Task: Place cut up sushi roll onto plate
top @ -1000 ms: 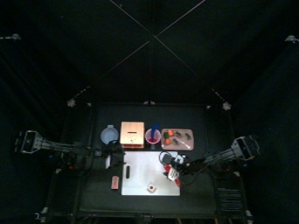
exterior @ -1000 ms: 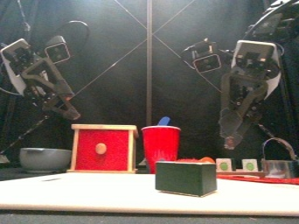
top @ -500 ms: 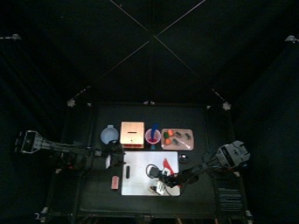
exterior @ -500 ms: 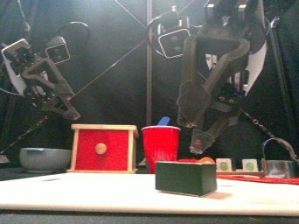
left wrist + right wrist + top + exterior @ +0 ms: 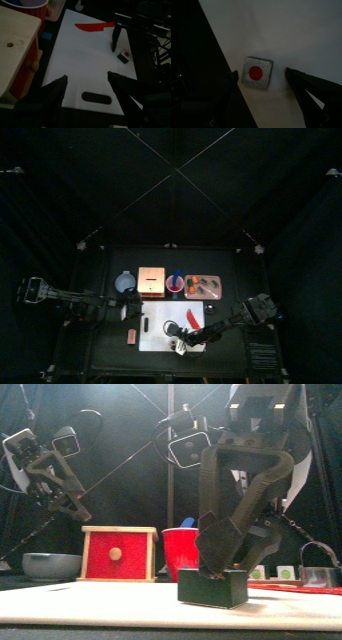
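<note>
One piece of the cut up sushi roll (image 5: 256, 73), a dark block with a red centre, lies on the white cutting board (image 5: 163, 318) near its front edge. My right gripper (image 5: 263, 74) is open and straddles the piece, one jaw on each side, touching nothing. In the front view the right gripper (image 5: 235, 566) hangs just above the same piece (image 5: 214, 587). The piece (image 5: 124, 57) looks small in the left wrist view. The plate (image 5: 214, 288) sits behind the board at the right, with orange bits on it. My left gripper (image 5: 85, 82) rests open at the board's left end.
A red knife (image 5: 93, 27) lies on the board's far part. Behind the board stand a wooden box with a red front (image 5: 118, 554), a red cup (image 5: 183, 549) and a grey-blue dish (image 5: 51, 565). A clear container (image 5: 317, 574) stands at the right.
My right arm has swung from the table's right side forward and down over the sushi piece, jaws still open. The left arm has not moved.
</note>
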### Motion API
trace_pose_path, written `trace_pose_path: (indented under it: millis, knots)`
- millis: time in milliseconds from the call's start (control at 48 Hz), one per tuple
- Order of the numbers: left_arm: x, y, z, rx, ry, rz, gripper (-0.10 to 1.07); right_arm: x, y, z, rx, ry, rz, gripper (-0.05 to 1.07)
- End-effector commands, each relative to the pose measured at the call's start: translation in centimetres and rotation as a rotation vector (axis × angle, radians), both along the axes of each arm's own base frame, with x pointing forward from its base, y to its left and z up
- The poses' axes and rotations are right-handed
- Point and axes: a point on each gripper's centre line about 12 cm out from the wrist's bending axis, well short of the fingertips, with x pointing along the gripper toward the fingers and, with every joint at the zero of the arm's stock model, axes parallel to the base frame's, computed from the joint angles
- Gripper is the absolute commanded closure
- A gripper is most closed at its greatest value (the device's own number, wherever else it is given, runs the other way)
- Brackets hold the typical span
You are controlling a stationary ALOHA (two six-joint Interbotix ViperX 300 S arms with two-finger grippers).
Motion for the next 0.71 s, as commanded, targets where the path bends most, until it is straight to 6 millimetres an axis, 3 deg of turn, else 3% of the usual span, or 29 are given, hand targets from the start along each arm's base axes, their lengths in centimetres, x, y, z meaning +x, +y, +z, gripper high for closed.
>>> trace_pose_path:
  millis: [0,167,354,479,583,688]
  knots:
    - [0.4,0.1,0.5,0.0,-0.021,0.003,0.0,0.4,0.6,1.0,0.016,-0.025,0.005,-0.01]
    - [0.4,0.1,0.6,0.0,-0.023,0.003,0.0,0.4,0.7,0.9,0.005,-0.014,0.003,0.02]
    - [0.4,0.0,0.6,0.0,-0.023,0.001,0.0,0.0,0.2,0.6,-0.033,0.03,-0.018,0.21]
    - [0.4,0.0,0.5,-0.001,-0.02,0.0,0.0,-0.2,-0.1,0.5,-0.052,0.049,-0.03,0.24]
    - [0.4,0.0,0.5,0.0,-0.023,0.001,0.0,-0.3,-0.4,1.3,-0.062,0.044,-0.034,0.24]
    - [0.4,0.0,0.5,0.0,-0.02,0.001,0.0,-1.1,-1.3,3.4,-0.097,0.035,-0.048,0.24]
